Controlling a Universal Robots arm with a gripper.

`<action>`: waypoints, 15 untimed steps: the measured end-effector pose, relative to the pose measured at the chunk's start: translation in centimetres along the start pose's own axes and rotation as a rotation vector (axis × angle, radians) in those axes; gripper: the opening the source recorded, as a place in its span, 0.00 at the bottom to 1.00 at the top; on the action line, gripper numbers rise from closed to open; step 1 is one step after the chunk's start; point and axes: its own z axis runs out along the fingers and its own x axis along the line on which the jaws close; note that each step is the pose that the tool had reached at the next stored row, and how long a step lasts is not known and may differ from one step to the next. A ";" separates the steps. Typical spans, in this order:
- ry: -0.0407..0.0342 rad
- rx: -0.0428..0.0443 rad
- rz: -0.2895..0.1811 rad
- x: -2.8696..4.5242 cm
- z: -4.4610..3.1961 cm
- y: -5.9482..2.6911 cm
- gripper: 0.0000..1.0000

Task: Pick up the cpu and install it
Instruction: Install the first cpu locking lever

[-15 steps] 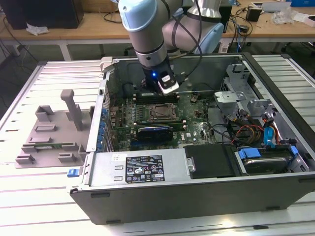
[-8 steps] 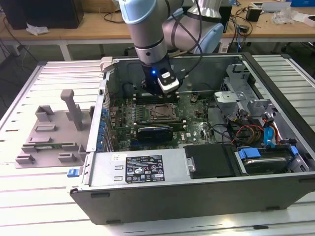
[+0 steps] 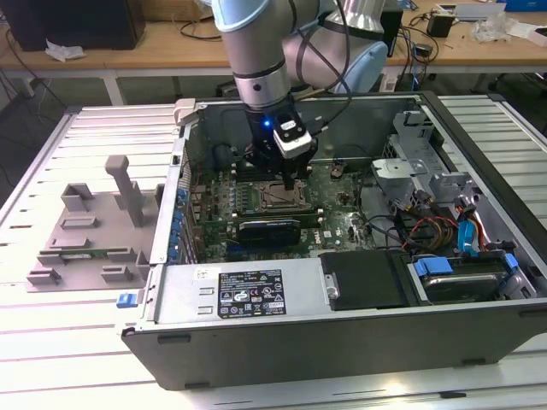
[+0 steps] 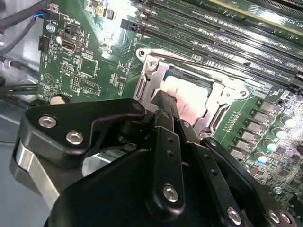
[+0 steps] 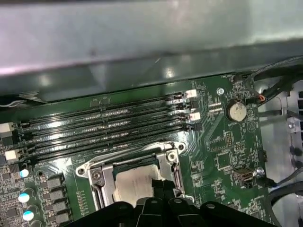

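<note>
Exterior view: the open computer case [image 3: 342, 342] and grey fixture blocks [image 3: 90, 231] beside it. Both wrist views: the cpu [image 4: 189, 94] [image 5: 135, 184], pale silver and square, lying flat inside the metal-framed socket [image 4: 156, 66] [image 5: 99, 168]. The gripper [image 4: 165, 97] [image 5: 158, 184], fingers together, poised just above it, holding nothing.

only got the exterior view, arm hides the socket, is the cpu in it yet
observer: yes, in both wrist views the small pale silver square cpu lies flat inside the metal-framed socket.
operator: gripper holding anything
observer: no, the black gripper looks shut, tips over the cpu's edge.
operator: memory slots filled
observer: in the first wrist view the four long black slots beside the socket look empty.
</note>
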 end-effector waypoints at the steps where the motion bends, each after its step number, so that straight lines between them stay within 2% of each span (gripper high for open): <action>1: 0.0034 0.0004 0.000 -0.02 0.01 0.01 0.11; 2: 0.0196 0.0033 -0.001 -0.08 0.04 0.03 0.11; 3: 0.0391 0.0065 -0.003 -0.16 0.06 0.04 0.11; 4: 0.0660 0.0103 -0.005 -0.31 0.10 0.07 0.11; 5: 0.1041 0.0160 -0.007 -0.53 0.17 0.10 0.11; 7: 0.1444 0.0228 -0.010 -0.80 0.24 0.14 0.11; 8: 0.1943 0.0309 -0.013 -1.13 0.32 0.19 0.11; 9: 0.2259 0.0363 -0.015 -1.28 0.37 0.22 0.11; 10: 0.2446 0.0396 -0.017 -1.33 0.38 0.23 0.11; 15: 0.2478 0.0401 -0.017 -1.34 0.37 0.23 0.11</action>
